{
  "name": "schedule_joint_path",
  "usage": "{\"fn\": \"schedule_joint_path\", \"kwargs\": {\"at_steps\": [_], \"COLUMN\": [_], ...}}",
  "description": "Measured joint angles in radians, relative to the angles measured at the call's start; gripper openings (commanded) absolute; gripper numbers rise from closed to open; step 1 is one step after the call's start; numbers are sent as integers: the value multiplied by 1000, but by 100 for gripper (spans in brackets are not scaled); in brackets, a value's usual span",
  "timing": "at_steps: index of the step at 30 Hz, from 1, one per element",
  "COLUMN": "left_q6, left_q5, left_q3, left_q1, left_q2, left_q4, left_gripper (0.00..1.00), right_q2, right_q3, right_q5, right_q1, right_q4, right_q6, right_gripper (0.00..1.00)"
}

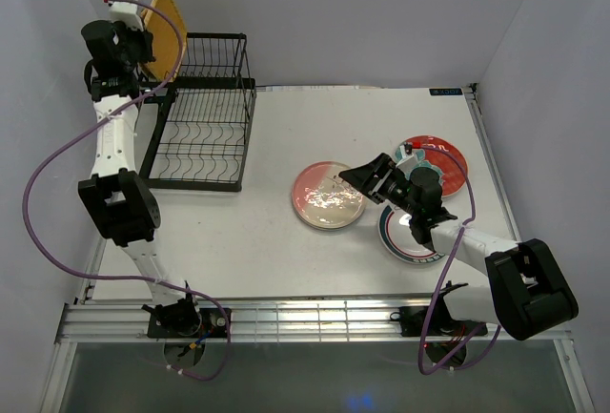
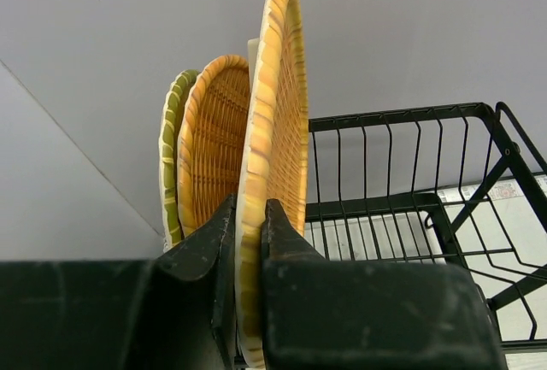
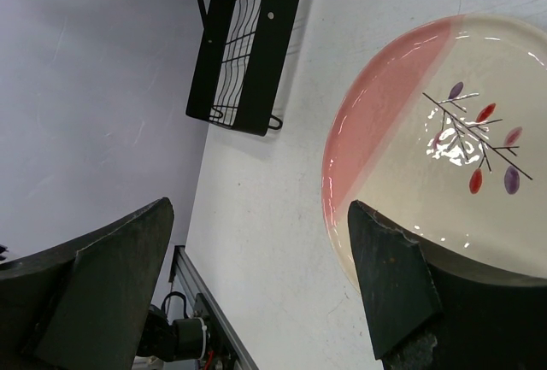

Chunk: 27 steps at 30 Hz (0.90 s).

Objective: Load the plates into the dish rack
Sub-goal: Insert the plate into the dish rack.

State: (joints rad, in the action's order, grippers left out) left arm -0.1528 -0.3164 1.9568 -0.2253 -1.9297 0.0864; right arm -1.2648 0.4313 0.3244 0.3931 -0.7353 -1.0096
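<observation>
Three lie flat on the table (image 1: 267,260): pink plate (image 1: 329,194), red plate (image 1: 452,157), teal plate (image 1: 392,237). A woven plate (image 2: 214,148) and a green-rimmed plate (image 2: 171,156) seem to stand by the dish rack (image 1: 195,182)'s rear. The left claw (image 2: 249,216) is clamped on an upright yellow plate (image 2: 273,114) beside them. The right claw (image 3: 259,212) gapes over the pink plate's rim.

White table (image 1: 267,241) bears dish rack (image 1: 200,136), three plates (image 1: 329,195).

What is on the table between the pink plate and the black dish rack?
Nothing: the top view shows only bare white table between the pink plate and the dish rack.
</observation>
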Motion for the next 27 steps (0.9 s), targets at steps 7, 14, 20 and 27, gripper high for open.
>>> {"fn": "schedule_joint_path", "kwargs": {"at_steps": [7, 14, 20, 27], "left_q6": [-4, -16, -56, -113], "left_q5": [7, 10, 11, 39], "left_q3": [115, 220, 273, 283], "left_q1": [0, 5, 31, 46], "left_q2": [-39, -63, -85, -113], "left_q4": [101, 169, 199, 231], "left_gripper": [0, 0, 0, 0], "right_q2": [0, 0, -4, -5], "right_q3": [1, 5, 6, 6], "right_q5": [0, 1, 2, 10], "right_q1": [0, 0, 0, 0], "right_q4": [0, 0, 0, 0], "right_q6": [0, 0, 0, 0], "right_gripper": [88, 88, 88, 88]}}
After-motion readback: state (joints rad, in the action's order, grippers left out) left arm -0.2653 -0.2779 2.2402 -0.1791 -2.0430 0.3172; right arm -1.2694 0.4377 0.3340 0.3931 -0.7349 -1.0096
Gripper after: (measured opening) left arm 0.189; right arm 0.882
